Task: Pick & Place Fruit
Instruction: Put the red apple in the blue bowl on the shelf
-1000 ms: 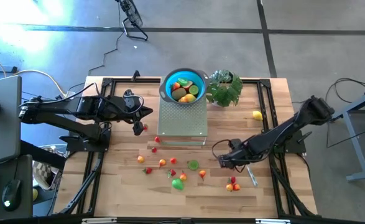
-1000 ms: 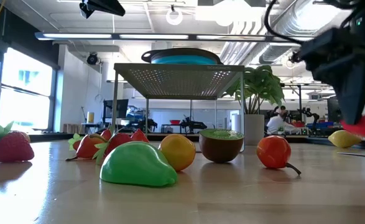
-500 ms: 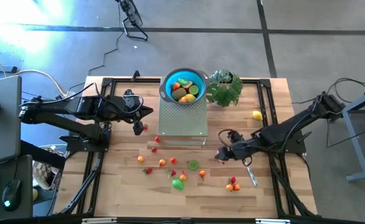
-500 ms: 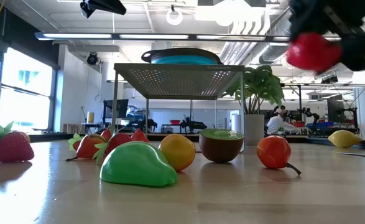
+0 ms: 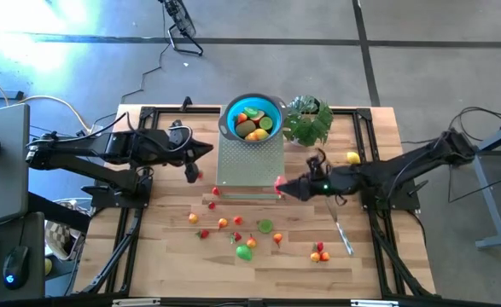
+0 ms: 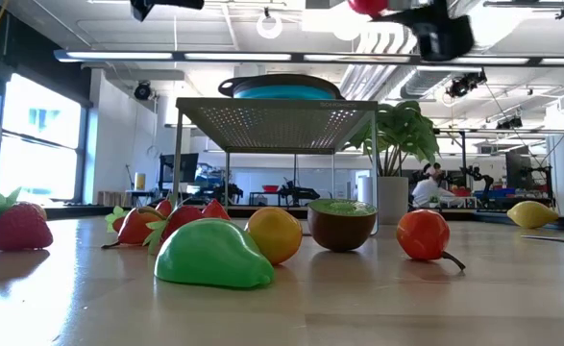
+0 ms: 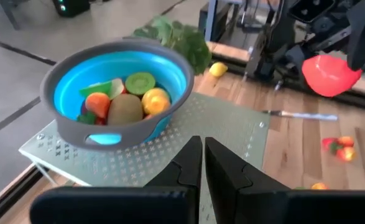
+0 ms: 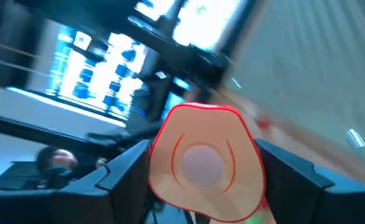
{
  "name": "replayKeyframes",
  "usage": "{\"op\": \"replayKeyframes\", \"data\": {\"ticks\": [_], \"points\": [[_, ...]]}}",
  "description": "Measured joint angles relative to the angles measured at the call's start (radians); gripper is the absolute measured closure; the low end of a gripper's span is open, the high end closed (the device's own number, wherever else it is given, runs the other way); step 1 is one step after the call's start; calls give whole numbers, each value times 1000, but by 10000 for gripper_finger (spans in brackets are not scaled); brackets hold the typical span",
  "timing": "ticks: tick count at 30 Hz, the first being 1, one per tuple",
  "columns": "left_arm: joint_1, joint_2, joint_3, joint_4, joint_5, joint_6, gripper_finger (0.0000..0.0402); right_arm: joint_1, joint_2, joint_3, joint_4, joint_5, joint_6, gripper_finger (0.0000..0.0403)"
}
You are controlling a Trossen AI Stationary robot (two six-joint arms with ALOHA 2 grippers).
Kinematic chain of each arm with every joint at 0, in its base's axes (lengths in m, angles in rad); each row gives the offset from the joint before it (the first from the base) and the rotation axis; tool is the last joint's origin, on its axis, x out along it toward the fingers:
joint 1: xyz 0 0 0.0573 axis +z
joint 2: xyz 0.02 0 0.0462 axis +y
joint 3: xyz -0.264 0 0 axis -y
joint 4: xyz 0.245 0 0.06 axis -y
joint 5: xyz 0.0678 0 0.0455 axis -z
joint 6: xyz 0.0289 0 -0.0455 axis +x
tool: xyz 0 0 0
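A: Though the right wrist view is smeared, what sits between the right gripper point(image 5: 282, 184) fingers?

B: A red fruit piece point(image 8: 205, 160), clamped there; it fills that picture, pale-faced with a red rim. From above only a red speck shows, at the near right corner of the perforated stand point(image 5: 250, 160).

A: And the left gripper point(image 7: 202, 163)?

B: Fingers pressed together, empty, left of the stand. The blue bowl point(image 5: 230, 113) holds some fruit; loose fruit point(image 5: 244, 251) lies on the table point(image 5: 378, 256), too small to name from overhead.

Blue bowl point(image 5: 252, 117), red fruit point(image 7: 329, 74)
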Motion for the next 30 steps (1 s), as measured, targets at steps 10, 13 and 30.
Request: {"op": "replayKeyframes", "data": {"ticks": [10, 13, 30], "points": [[0, 0, 0, 27, -3, -50, 388, -157, 0, 0, 268, 3, -343, 150], [0, 0, 0, 28, -44, -63, 388, -209, 0, 0, 328, 3, -414, 151], [1, 0, 0, 130, -233, 19, 388, -392, 96, 315, -43, -1, -716, 151]]}}
